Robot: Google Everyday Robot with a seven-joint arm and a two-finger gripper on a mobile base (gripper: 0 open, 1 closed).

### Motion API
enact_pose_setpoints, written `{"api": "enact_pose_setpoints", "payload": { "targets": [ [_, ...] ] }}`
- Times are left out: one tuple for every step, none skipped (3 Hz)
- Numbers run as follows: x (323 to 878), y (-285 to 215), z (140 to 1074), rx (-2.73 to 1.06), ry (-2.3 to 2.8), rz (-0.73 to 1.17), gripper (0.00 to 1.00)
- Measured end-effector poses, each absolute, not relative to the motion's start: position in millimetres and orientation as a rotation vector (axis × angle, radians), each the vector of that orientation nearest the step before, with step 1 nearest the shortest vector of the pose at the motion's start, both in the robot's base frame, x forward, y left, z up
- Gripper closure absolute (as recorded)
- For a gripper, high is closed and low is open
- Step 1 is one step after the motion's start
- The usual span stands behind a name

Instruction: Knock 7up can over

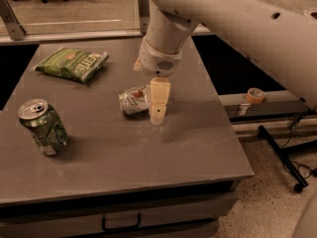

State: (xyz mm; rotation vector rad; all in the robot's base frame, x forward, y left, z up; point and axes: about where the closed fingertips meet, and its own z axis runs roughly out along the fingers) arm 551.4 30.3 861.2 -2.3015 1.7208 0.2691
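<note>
7up can (133,101) — on its side near the middle of the tabletop (198,152), somewhat closer to the far edge than to the front one. Lies roughly crosswise, one round end turned toward the left edge, pale silvery body up, with a small red spot showing on the upper side. Just beside it, toward the right edge: the gripper (157,117), cream-coloured, pointing straight down, tip at or just above the surface. Looks to be right against the can's side; touching or barely apart, cannot tell. Gripper fingers spread. Above it, the thick white arm (223,19), reaching in from over the far right corner. Near the left edge, toward the front left corner: a darker green patterned can (44,129), upright, well apart from the gripper. Close to the far left corner: a green chip bag (73,64), lying flat. Beyond the right edge, on a lower ledge: a roll of tape (255,94).
</note>
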Motion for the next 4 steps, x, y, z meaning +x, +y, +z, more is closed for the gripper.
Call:
{"api": "enact_pose_setpoints", "payload": {
  "targets": [
    [560.5,16.6,868.6,-2.163,1.741,0.342,0.0],
    [583.0,-23.6,893.3,-1.938,1.788,0.333,0.0],
    [603.4,-51.3,918.0,-1.733,1.816,0.307,0.0],
    [607.5,-51.9,920.6,-1.708,1.812,0.3,0.0]
  ]
}}
